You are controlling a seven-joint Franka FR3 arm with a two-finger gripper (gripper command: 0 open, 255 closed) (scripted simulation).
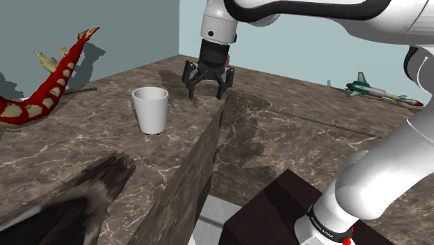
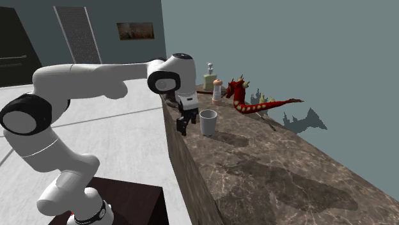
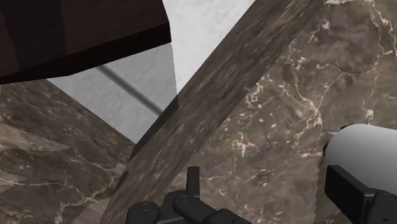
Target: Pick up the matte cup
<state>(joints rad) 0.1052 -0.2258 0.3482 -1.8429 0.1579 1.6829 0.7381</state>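
Presently the approach is judged to be in hand. In the shoulder view, the gripper [image 1: 206, 89] is seen hovering over the edge of the dark veined counter [image 1: 83, 160], jaws spread wide, nothing held or touched. The white cup [image 1: 150, 109] stands upright on the counter, toward that view's left. In the second exterior view, cup and gripper are seen near each other, yet apart. In the wrist view, the cup is found beyond one finger, outside the gap. A sideways shift to bring the cup between the fingers is called for next.

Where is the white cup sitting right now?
In the shoulder view the white cup stands upright on the marble counter near its edge, left of the open fingers and right of the red dragon figure; the fingers do not touch it.
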